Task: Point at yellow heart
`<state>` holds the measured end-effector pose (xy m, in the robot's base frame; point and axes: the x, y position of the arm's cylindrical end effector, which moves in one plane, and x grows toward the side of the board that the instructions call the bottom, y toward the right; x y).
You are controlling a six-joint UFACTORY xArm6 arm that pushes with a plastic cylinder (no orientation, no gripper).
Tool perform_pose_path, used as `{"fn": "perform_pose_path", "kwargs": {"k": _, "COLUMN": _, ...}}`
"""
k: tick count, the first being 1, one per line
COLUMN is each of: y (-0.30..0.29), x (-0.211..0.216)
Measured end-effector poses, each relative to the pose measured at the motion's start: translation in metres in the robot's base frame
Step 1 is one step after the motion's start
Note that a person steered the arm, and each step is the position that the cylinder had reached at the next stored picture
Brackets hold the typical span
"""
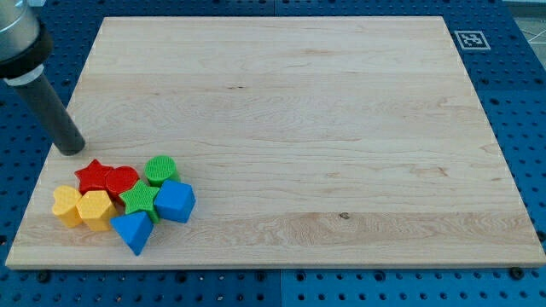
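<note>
My tip [70, 148] rests on the board near its left edge, at the end of a dark rod that comes down from the view's top left. The yellow heart [65, 203] lies at the far left of a cluster of blocks in the board's bottom-left corner. It is below my tip and apart from it, about a block's width away. A second yellow block [95, 210], with flat sides, touches the heart on its right.
The cluster also holds a red star [92, 175], another red block [123, 180], a green cylinder [160, 169], a green star [139, 200], a blue block [176, 202] and a blue triangle [132, 231]. The wooden board [299, 128] lies on a blue pegboard.
</note>
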<state>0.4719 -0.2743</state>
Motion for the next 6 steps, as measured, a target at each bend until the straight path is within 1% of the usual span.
{"fn": "perform_pose_path", "kwargs": {"k": 1, "y": -0.021, "x": 0.000}}
{"fn": "perform_pose_path", "kwargs": {"k": 2, "y": -0.030, "x": 0.005}}
{"fn": "perform_pose_path", "kwargs": {"k": 3, "y": -0.030, "x": 0.044}}
{"fn": "perform_pose_path", "kwargs": {"k": 4, "y": -0.030, "x": 0.074}}
{"fn": "perform_pose_path", "kwargs": {"k": 5, "y": -0.026, "x": 0.077}}
{"fn": "perform_pose_path", "kwargs": {"k": 6, "y": 0.001, "x": 0.104}}
